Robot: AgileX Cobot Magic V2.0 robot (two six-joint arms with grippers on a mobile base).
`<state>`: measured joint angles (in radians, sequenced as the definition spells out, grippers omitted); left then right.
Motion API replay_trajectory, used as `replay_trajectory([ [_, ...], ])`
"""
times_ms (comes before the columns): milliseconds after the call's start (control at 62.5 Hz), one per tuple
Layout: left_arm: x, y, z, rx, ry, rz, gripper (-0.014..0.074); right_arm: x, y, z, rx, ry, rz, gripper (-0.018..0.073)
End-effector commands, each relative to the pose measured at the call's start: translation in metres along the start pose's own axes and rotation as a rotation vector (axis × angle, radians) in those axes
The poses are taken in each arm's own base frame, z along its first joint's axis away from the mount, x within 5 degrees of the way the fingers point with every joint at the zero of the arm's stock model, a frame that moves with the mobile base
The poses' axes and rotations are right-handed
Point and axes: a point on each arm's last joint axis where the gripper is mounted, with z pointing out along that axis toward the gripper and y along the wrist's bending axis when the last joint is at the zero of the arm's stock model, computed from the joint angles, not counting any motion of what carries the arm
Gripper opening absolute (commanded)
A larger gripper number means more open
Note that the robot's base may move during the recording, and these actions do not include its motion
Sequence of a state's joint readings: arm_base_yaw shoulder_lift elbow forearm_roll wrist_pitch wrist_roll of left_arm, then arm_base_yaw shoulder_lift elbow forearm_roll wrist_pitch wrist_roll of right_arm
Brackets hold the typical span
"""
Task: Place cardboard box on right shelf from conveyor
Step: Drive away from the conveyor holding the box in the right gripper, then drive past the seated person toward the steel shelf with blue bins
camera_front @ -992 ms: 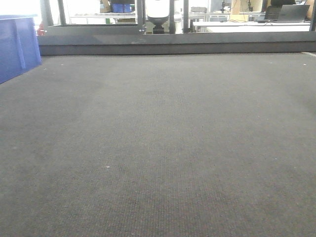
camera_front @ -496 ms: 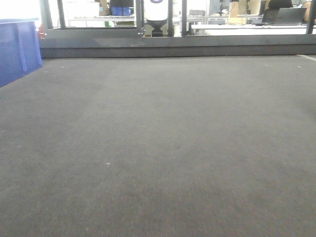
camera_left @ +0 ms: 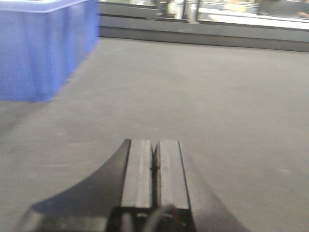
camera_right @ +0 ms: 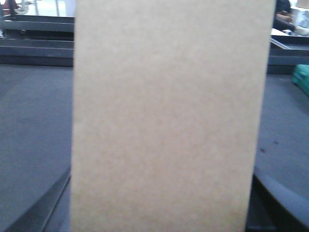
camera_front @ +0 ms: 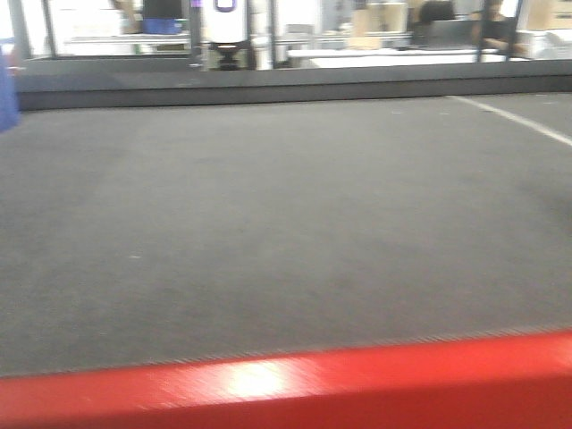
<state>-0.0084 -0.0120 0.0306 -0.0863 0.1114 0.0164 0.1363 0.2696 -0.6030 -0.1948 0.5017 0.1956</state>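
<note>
**Box in R end effector; L clenched, empty**

The box (camera_right: 169,116) sits right up against my R wrist cam. It shows a plain tan face, upright, filling the middle of the view & running off the frame at top & bottom. My R end effector (camera_right: 161,220) is grasping it. Dark finger parts (camera_right: 285,205) show at both lower corners, one on each side of the box, meeting its edges. The tips are hidden by the cardboard. I can't tell whether the box's underside touches anything.

Behind the box, on both sides, is the belt (camera_right: 34,121), dark grey w/ a rough texture. Its raised far rail (camera_right: 34,50) crosses the upper L of that view. A teal thing (camera_right: 301,79) pokes in at the R edge, too cut off to ID.

My L end effector (camera_left: 154,164) is clenched on nothing. Its two pads are pressed together w/ only a hairline slit betw. them. It sits low over the belt & points along it toward the rail. A blue bin (camera_left: 43,48) stands on the belt ahead & to the L, well apart from the pads.

In the front cam the belt takes up most of the view. A glossy red bar (camera_front: 313,384) runs across the bottom edge, nearest the cam. A white line (camera_front: 518,121) slants across the belt's far R. Past the rail there are desks & frames, too blurred to tell more.
</note>
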Motion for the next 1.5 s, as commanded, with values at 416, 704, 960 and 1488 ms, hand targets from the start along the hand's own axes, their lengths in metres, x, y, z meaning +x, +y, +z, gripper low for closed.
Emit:
replay_trajectory([
  [416,-0.0091,-0.0002,-0.0013,0.003,-0.097,-0.010,-0.0119,-0.0172,0.0008,-0.0020,-0.005,-0.115,-0.030,0.0361],
  [704,-0.0091,-0.0002,-0.0013,0.003,-0.097,-0.010,-0.0119,-0.0172,0.0008,-0.0020,-0.005,-0.115,-0.030,0.0361],
  [960,-0.0091,-0.0002,-0.0013,0.003,-0.097,-0.010,-0.0119,-0.0172,0.0008,-0.0020,-0.005,-0.115,-0.030,0.0361],
  [1488,-0.0091,-0.0002,-0.0013,0.003,-0.097,-0.010,-0.0119,-0.0172,0.0008,-0.0020,-0.005,-0.115,-0.030,0.0361],
])
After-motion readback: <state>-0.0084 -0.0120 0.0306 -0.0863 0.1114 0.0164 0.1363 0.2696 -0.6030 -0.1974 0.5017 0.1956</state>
